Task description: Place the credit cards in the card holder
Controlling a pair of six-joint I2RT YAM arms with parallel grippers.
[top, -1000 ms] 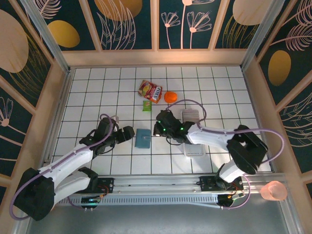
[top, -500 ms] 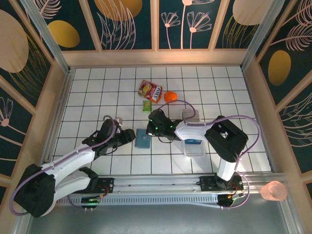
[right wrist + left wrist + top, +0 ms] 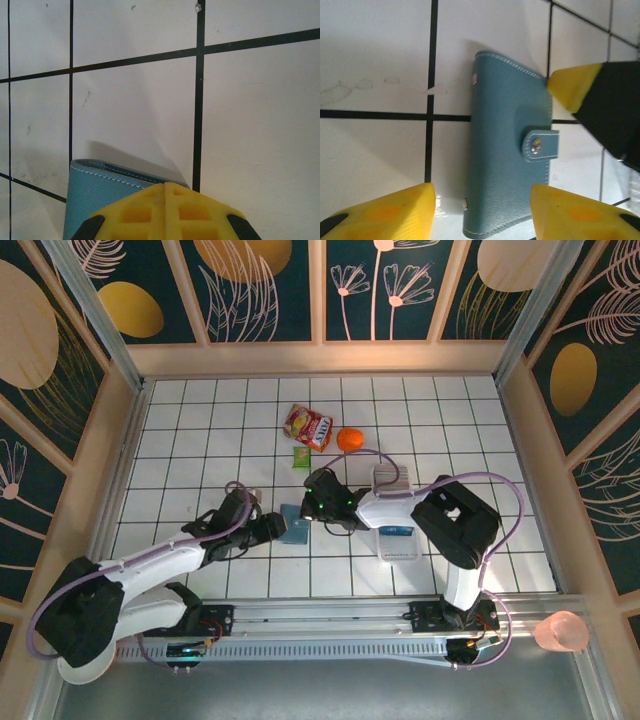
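The card holder (image 3: 293,525) lies flat and closed, its strap snapped, near the middle of the tiled tabletop (image 3: 180,440), a little toward the near edge. The left gripper (image 3: 272,527) has its jaws apart and straddles one short end of the wallet. In the left wrist view, one yellow finger (image 3: 385,210) stands clear of the wallet's long edge, while the other sits right at the opposite edge. The right gripper (image 3: 313,508) comes in from the other side with its jaws pressed together, its tip touching the wallet's far corner.
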